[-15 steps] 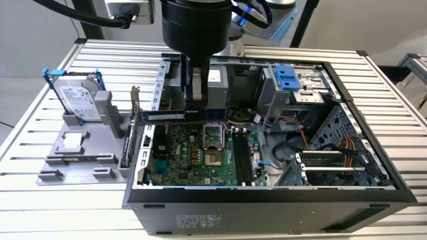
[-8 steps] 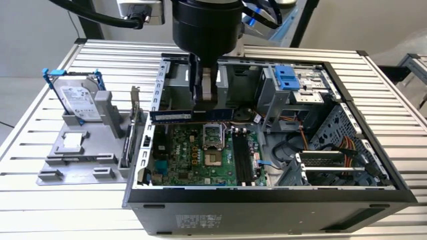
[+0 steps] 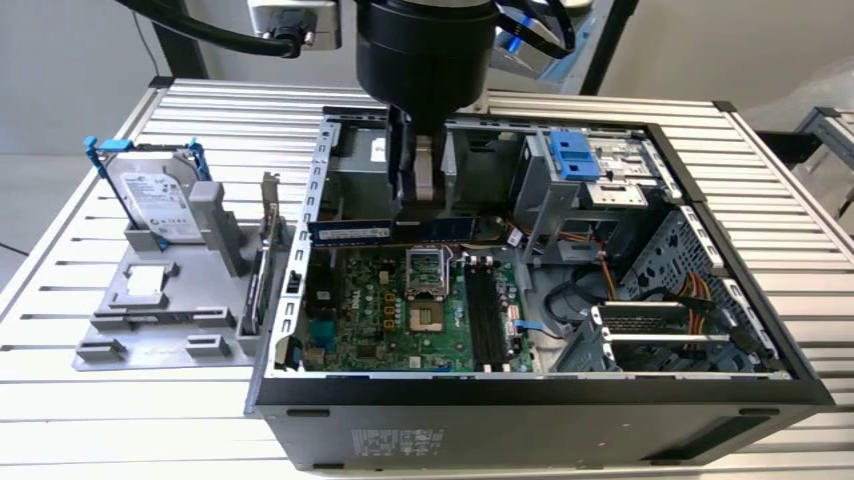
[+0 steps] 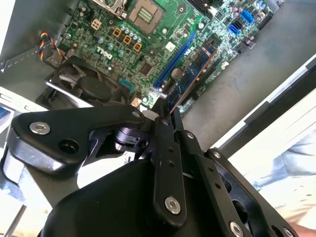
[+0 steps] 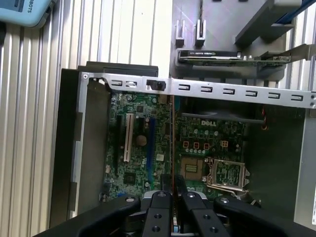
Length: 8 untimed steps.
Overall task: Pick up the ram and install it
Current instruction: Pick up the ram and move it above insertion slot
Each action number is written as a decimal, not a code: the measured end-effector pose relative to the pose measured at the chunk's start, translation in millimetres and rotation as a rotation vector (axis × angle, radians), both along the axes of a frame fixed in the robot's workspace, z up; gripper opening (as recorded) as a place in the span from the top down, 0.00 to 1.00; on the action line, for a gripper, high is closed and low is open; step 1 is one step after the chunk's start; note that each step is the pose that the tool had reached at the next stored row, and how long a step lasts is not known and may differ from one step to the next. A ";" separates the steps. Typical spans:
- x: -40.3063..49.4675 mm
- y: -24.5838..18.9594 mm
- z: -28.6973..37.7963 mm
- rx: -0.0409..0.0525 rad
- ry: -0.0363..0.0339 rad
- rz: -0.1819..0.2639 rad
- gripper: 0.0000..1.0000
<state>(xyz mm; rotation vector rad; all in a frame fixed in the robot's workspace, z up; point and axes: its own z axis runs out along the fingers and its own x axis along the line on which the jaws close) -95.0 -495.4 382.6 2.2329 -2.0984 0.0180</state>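
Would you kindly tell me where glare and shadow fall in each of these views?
Exterior view: even light on the motherboard, the gripper dark above the ram it holds. Second wrist view: the table beyond the case glares white. First wrist view: the case wall looks dim.

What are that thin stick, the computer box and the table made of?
Stick: dark flat circuit board carrying chips, matt, probably fibreglass laminate. Computer box: grey sheet metal, judging by its thin punched walls. Table: silvery ribbed slats with a dull sheen, likely aluminium.
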 end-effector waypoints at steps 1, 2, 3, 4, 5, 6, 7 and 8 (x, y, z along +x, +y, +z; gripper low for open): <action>0.2 0.0 0.0 0.0000 0.0000 0.000 1.00; 0.2 0.0 0.0 0.0000 0.0000 0.000 1.00; 0.3 0.0 0.0 0.0000 0.0000 0.000 1.00; 0.3 0.0 0.0 0.0000 0.0000 0.000 1.00; 0.4 0.0 0.0 0.0000 0.0000 0.000 1.00; 0.4 0.0 0.0 0.0000 0.0000 0.000 1.00; 0.5 0.0 0.0 0.0000 0.0000 0.000 1.00; 0.5 0.0 0.0 0.0000 0.0000 0.000 1.00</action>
